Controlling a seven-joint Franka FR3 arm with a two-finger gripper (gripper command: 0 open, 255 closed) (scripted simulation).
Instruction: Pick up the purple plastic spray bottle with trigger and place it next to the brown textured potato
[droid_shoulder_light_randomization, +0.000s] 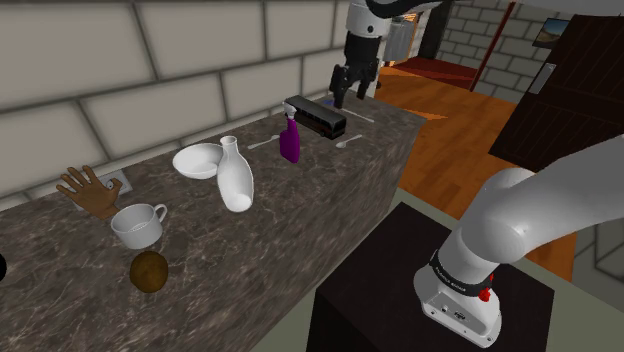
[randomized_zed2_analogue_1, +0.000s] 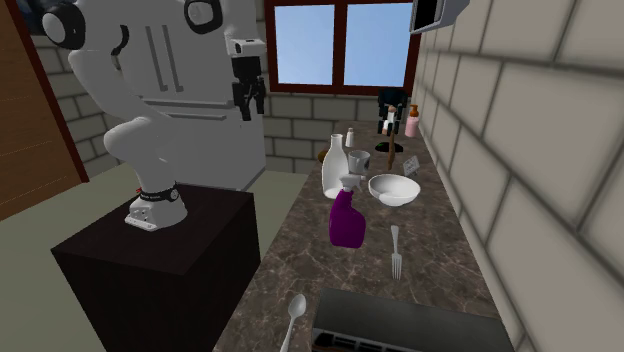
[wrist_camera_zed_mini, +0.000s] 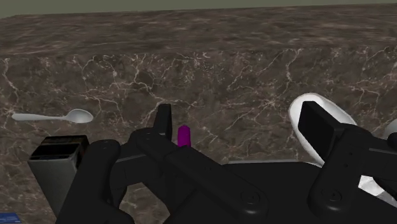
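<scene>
Nearest the lens, in the wrist view, we see the gripper (wrist_camera_zed_mini: 242, 121) with its two black fingers (wrist_camera_zed_mini: 165, 119) set wide apart and nothing clasped between them. Between the fingers, closer to one of them, shows the purple top of the spray bottle (wrist_camera_zed_mini: 184, 135); neither finger touches it. Beside the gripper, a white spoon (wrist_camera_zed_mini: 57, 117) and a dark box (wrist_camera_zed_mini: 56, 159) lie on the dark marbled counter (wrist_camera_zed_mini: 210, 57).

In the shoulder view, the black stand (droid_shoulder_light_randomization: 370, 300) occupies the lower right of the frame. The gripper (droid_shoulder_light_randomization: 352, 85) hangs at upper centre, above the dark box (droid_shoulder_light_randomization: 316, 116). The spray bottle (droid_shoulder_light_randomization: 290, 141) stands upright on the counter (droid_shoulder_light_randomization: 60, 310), just lower left of the box and apart from the gripper. The potato (droid_shoulder_light_randomization: 149, 271), brown and round, rests at lower left, well apart from the spray bottle. Between them we find a white bowl (droid_shoulder_light_randomization: 198, 160), a white vase (droid_shoulder_light_randomization: 236, 176) and a white cup (droid_shoulder_light_randomization: 137, 224).

In the second exterior view, the spray bottle (randomized_zed2_analogue_1: 347, 218) stands at frame centre, the bowl (randomized_zed2_analogue_1: 394, 189) near it to the upper right, the vase (randomized_zed2_analogue_1: 333, 168) behind it and a fork (randomized_zed2_analogue_1: 395, 252) to its lower right. The gripper (randomized_zed2_analogue_1: 248, 100) hangs at upper left.
</scene>
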